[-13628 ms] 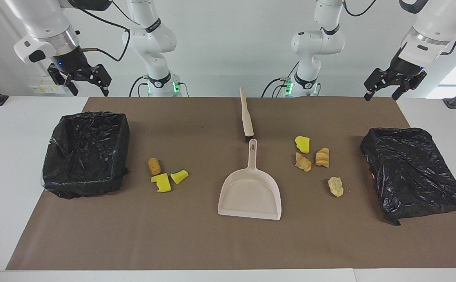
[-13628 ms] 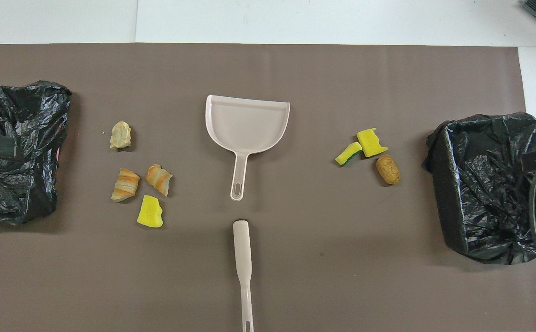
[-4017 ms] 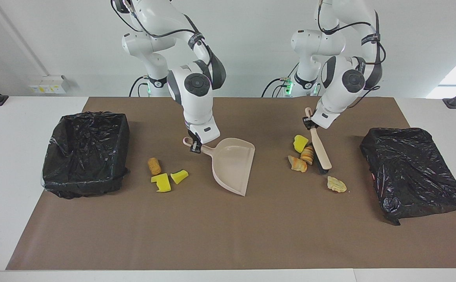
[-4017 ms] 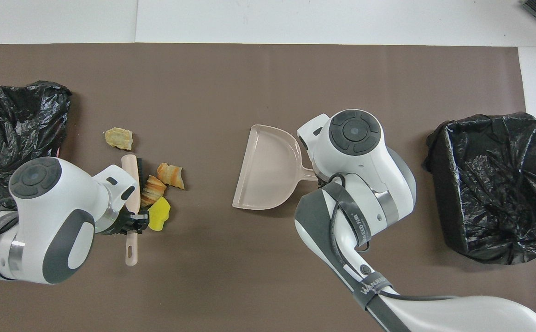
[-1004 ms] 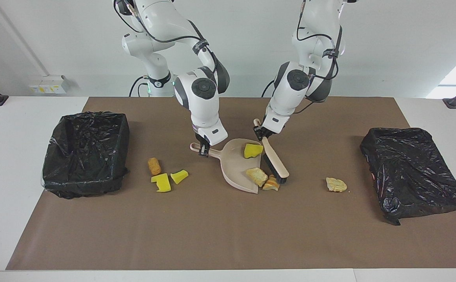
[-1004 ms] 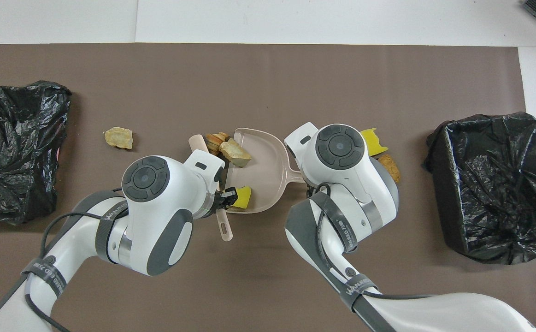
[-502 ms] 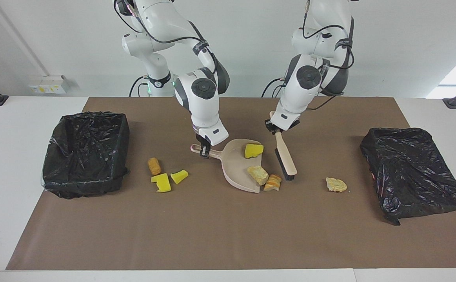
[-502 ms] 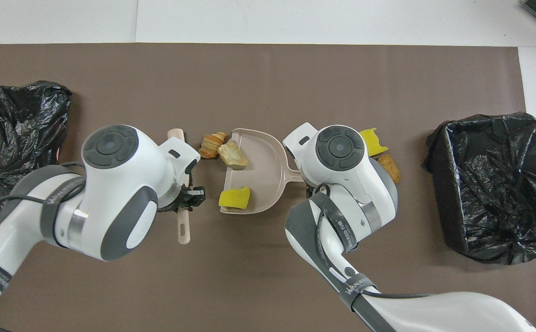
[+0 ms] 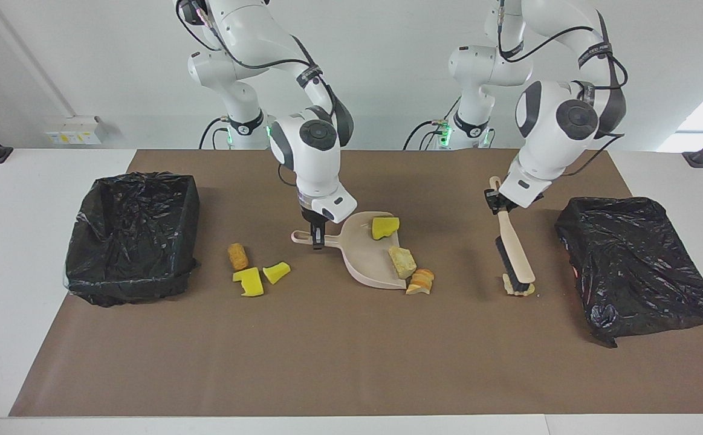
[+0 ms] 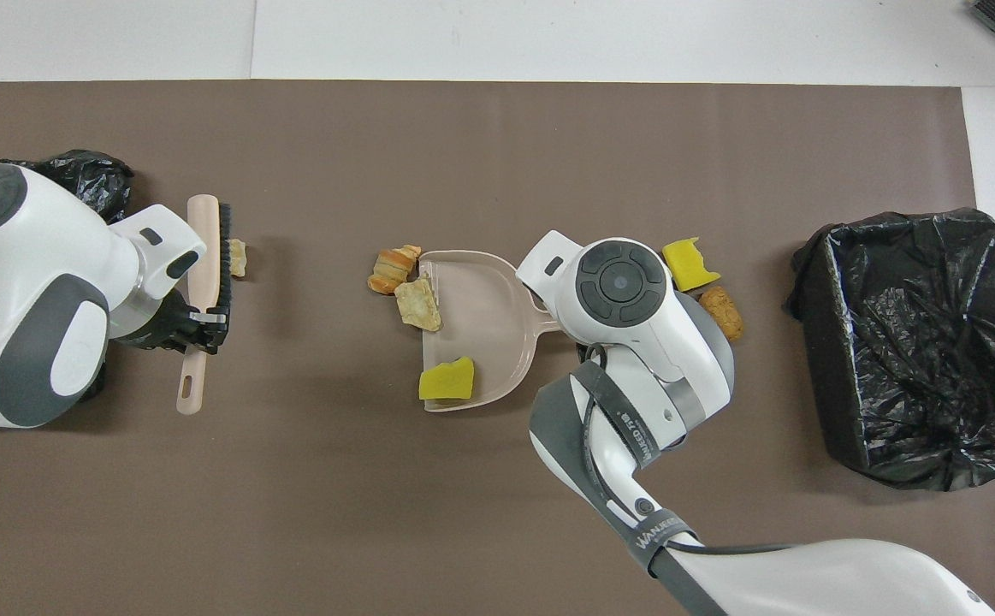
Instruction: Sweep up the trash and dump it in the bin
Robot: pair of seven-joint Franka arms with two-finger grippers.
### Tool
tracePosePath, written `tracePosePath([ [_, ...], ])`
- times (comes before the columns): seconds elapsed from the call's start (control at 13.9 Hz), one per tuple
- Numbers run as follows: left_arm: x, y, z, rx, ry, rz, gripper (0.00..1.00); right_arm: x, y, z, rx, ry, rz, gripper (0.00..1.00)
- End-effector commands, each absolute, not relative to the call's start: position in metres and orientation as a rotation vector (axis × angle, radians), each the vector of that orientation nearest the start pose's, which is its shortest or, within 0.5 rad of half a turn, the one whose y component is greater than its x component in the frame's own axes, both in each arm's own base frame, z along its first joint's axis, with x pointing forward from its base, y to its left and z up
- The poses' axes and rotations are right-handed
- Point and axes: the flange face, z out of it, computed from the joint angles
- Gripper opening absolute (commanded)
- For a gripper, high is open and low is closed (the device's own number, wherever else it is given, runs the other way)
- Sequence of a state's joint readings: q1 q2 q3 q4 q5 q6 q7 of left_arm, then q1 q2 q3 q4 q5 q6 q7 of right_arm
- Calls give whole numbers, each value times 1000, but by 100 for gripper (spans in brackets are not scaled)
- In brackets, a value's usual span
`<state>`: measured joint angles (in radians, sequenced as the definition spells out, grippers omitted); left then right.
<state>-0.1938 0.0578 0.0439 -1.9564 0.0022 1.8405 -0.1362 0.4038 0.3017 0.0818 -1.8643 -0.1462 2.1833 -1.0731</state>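
Brown matting covers the table where the right gripper (image 9: 317, 239), clamped on the handle, steadies the beige plastic dustpan (image 9: 370, 254), so the left gripper (image 9: 494, 202), gripping the beige hand brush (image 9: 513, 257), should drag the tan scrap (image 9: 519, 291) low and slow toward the dustpan's open lip.

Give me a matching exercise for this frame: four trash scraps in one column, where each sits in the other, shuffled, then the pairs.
Things:
1. single yellow foam wedge
2. orange-striped bread lump
3. pale tan scrap
4. brown oval lump

Places:
A. at the brush bristles
B. inside the beige plastic dustpan
C. on the mat, just off the dustpan's lip
D. near two yellow wedges

Pairs: 1-B, 2-C, 3-A, 4-D
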Motion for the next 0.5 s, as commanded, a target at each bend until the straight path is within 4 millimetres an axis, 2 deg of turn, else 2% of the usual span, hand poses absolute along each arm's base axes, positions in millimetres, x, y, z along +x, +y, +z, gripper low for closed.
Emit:
tracePosePath([
  [0.0, 562, -70, 414, -3074, 83, 216, 0, 559, 285, 356, 2016, 2263, -29, 0],
  [0.29, 575, -63, 386, -3079, 129, 178, 0, 561, 282, 356, 2019, 2247, -50, 0],
  [0.43, 577, -66, 378, -3082, 134, 169, 0, 570, 277, 364, 1980, 2227, -46, 0],
])
